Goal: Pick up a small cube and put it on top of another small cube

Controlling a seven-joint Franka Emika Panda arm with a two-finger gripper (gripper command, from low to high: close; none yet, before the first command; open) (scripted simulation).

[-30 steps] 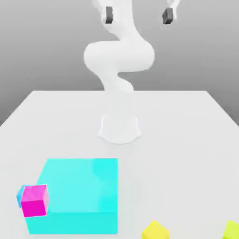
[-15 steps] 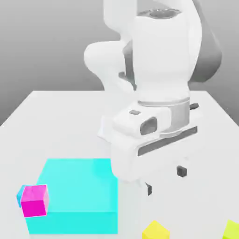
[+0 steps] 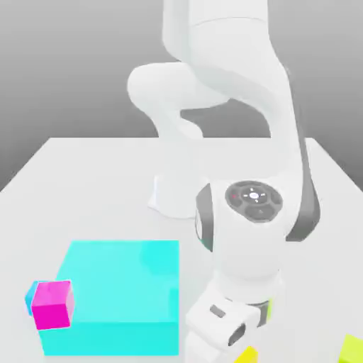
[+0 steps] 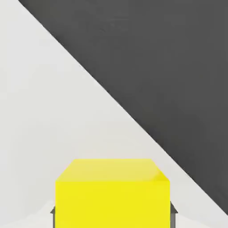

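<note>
The small cube [image 4: 112, 196], plain bright yellow, sits on the white table between my gripper [image 4: 113, 212]. Dark fingertips [image 4: 173, 210] press against both of its sides, so the gripper is shut on it. In the exterior view my hand [image 3: 225, 320] hangs low over the table's front edge. It hides most of the small cube [image 3: 247, 355], and only a yellow corner peeks out beneath it.
A big cyan block [image 3: 117, 294] lies at the exterior view's front left, with a magenta cube [image 3: 52, 305] against its left side. A yellow-green cube [image 3: 352, 349] sits at the front right corner. The table edge [image 4: 111, 95] runs close beside the held cube.
The arm swung down from high above to the table's front edge. The gripper went from open to shut around the small yellow cube.
</note>
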